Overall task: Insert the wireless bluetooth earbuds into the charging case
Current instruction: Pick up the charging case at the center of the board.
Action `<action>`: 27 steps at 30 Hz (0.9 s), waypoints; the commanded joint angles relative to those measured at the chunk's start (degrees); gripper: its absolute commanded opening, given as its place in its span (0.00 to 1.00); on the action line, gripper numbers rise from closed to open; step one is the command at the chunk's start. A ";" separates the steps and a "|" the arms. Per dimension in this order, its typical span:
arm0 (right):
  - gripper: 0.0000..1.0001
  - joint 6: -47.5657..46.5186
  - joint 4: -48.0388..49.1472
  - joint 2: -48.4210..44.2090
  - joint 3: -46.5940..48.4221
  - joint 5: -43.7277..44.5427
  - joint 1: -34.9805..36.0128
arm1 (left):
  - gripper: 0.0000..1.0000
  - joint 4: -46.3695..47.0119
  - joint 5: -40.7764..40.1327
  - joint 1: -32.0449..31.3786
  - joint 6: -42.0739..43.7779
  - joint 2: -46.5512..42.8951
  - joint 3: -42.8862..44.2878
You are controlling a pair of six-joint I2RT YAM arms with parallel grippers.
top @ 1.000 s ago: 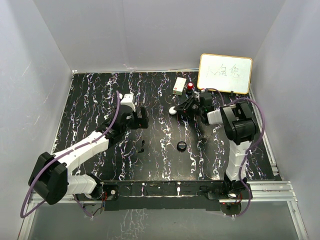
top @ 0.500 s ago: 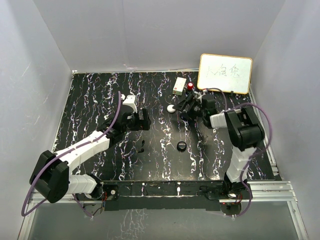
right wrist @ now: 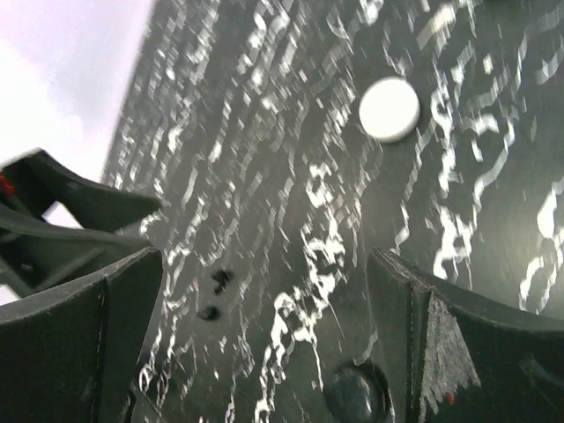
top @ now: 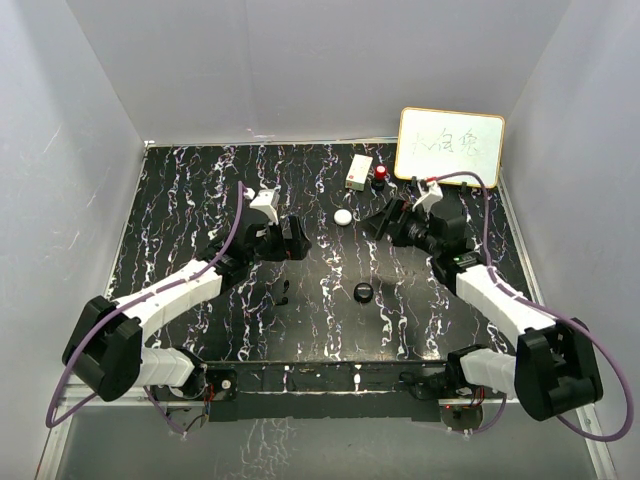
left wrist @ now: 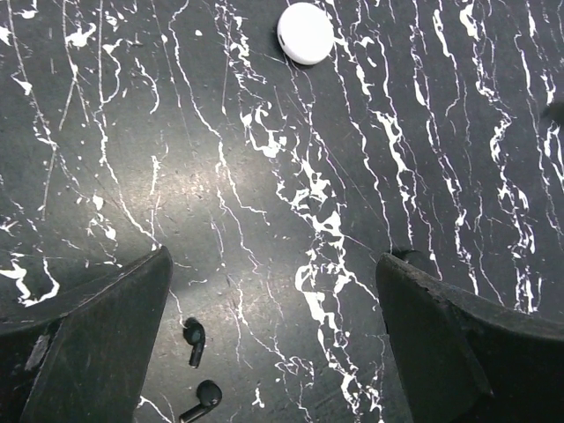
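We see right gripper (top: 379, 222) has just dropped white puck (top: 343, 216), jaws spread, pulling back right; left gripper (top: 293, 239) wide, empty, earbuds (top: 285, 293) untouched on table, near side of it; pickup next

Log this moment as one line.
left gripper: open, empty | right gripper: open, empty | earbuds: both loose on table | white round puck: between grippers | black round puck: on table

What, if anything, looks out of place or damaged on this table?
Nothing looks spilled or damaged. The two earbuds lie loose on the table, side by side, apart from the white puck and the black puck.
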 commanded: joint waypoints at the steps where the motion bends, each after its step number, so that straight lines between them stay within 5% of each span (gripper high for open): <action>1: 0.98 2.34 -4.48 -1.23 -5.05 1.05 0.32 | 0.99 0.54 2.91 -0.04 -2.62 -0.53 1.49; 12: 0.96 -4.67 -25.76 -9.20 -3.80 11.71 5.76 | 0.98 2.21 6.09 -0.04 -3.28 -0.08 0.71; 27: 0.96 -2.87 -28.39 1.68 -0.12 31.17 25.52 | 0.99 1.85 6.19 -0.04 -2.68 0.73 0.52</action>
